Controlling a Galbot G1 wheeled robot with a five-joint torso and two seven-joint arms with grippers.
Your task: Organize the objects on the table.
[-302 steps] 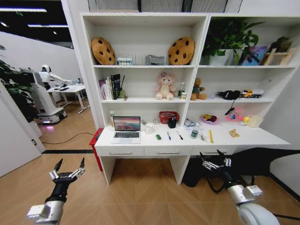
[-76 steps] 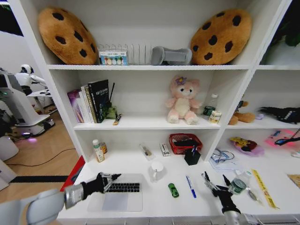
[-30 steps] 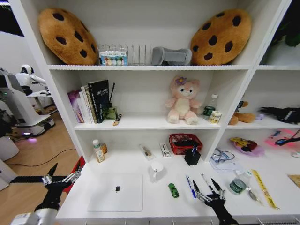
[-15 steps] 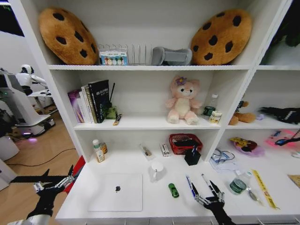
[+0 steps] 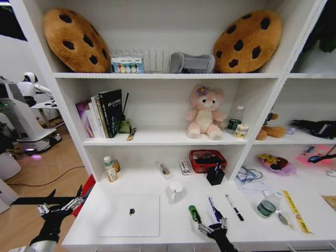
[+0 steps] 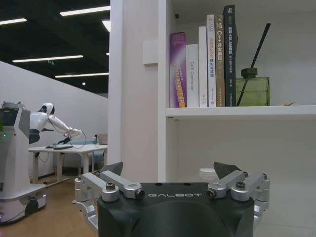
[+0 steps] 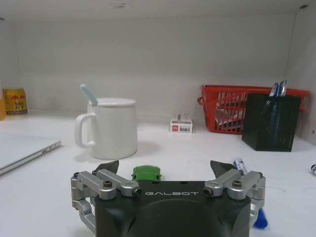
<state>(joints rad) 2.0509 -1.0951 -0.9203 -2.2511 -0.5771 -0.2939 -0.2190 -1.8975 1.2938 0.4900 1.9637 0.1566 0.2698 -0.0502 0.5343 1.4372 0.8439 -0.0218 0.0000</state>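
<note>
In the head view, the right gripper [image 5: 211, 228] is seen low over the front edge of the table [image 5: 173, 231], its fingers spread wide with nothing between them; it is placed between the green toy car [image 5: 194, 213] and the blue pen [image 5: 213, 208], both lying flat just beyond it. A black pen [image 5: 234, 207] is seen further to the right, and the closed silver laptop [image 5: 129, 215] lies flat toward the left end of the table, beside a white mug [image 5: 176, 191]. The left gripper [image 5: 59, 204] is held off the table's left end, over the floor, opened wide and empty. In the left wrist view, the left gripper [image 6: 175, 174] is shown with its fingers parted and empty, pointed at the shelving's side post, with a row of books [image 6: 203, 66] seen on a shelf. In the right wrist view, the right gripper [image 7: 167, 170] is seen opened wide, with the green toy car [image 7: 146, 173] just ahead between its fingers but not gripped, the white mug [image 7: 112, 127] behind it, the laptop [image 7: 24, 152] edge at one side and the blue pen [image 7: 250, 191] at the other.
</note>
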